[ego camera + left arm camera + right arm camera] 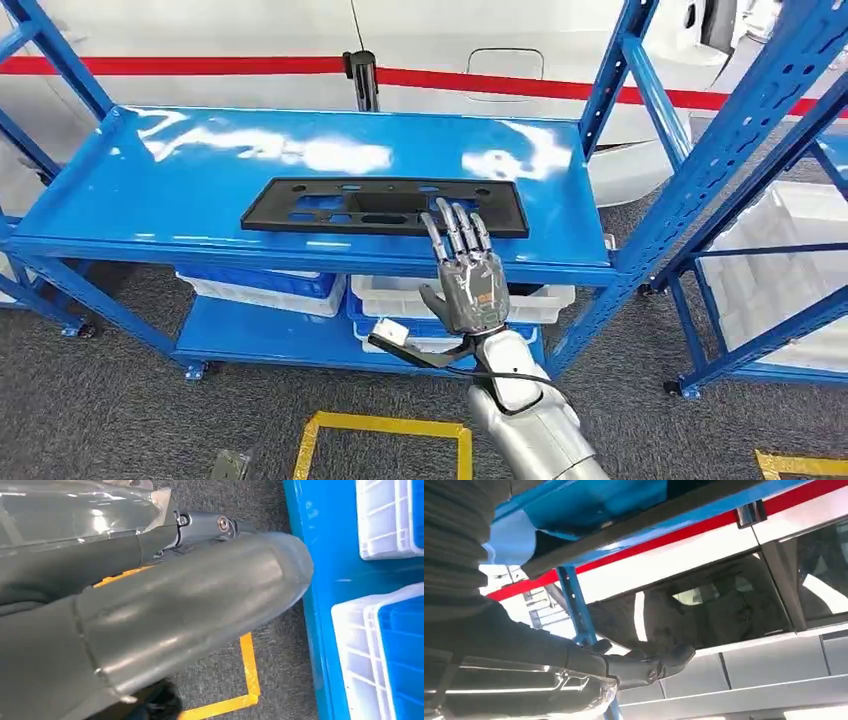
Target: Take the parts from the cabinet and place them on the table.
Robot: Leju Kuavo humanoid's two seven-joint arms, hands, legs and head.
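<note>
Your right hand [468,283] hovers at the front edge of the blue metal rack shelf [150,190], its fingers [455,232] straight, apart and holding nothing, tips over the near edge of the long flat black plastic panel [330,205] lying there. Being thin and flat, it may slide backward or tip when pinched at one end. I cannot tell the left hand's state.
</note>
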